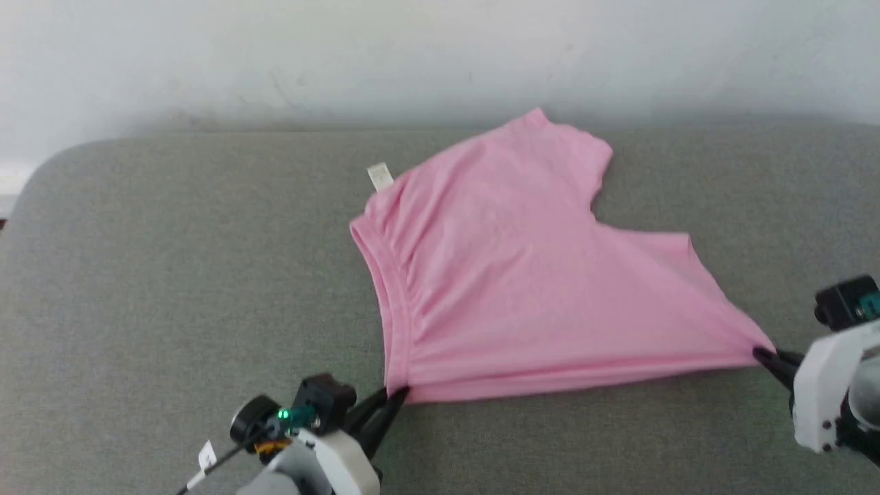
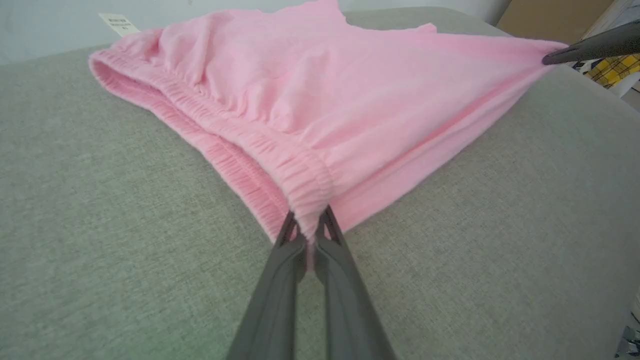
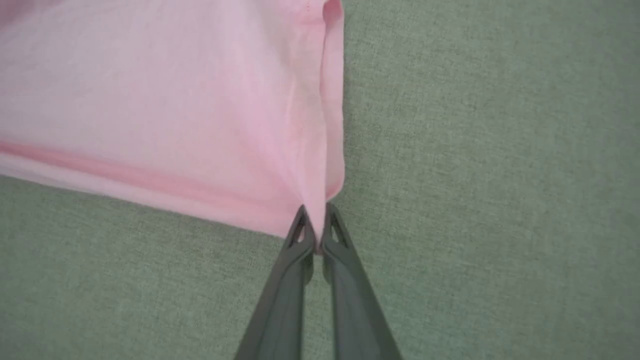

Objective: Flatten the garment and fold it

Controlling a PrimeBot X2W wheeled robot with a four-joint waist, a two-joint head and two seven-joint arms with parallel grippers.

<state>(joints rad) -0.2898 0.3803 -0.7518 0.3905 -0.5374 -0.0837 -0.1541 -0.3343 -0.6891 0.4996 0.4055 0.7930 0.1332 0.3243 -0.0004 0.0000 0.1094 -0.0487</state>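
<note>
**Desk:** Jaws?

**Photographer:** Pressed together on cloth at both ends. Left gripper (image 1: 402,394), lower centre of the head view, pinching the near end of the gathered waistband (image 2: 300,175). Right gripper (image 1: 760,354), at the right edge, pinching the hem corner of one leg.

**Desk:** And the pink shorts (image 1: 509,275)?

**Photographer:** Spread across the middle of the grey upholstered surface (image 1: 172,275), running from lower centre up towards the upper right. Bottom edge drawn taut in a straight line between the two grips. White label (image 1: 379,176) poking out at the upper left of the cloth, below the pale wall (image 1: 412,55).

**Desk:** Stage of the job?

**Photographer:** Flattening, by the look of it; folding not yet begun. Mostly smooth, though with gathers fanning out from the waistband and a slight ridge along the stretched edge.

**Desk:** Next move?

**Photographer:** Probably a gentle lift of that taut edge up and over the cloth before any release, with even tension so as not to drag the far leg out of shape. That would be the first fold, likely one leg over the other. Thin, soft fabric: apt to bunch or slide under an uneven pull.
</note>
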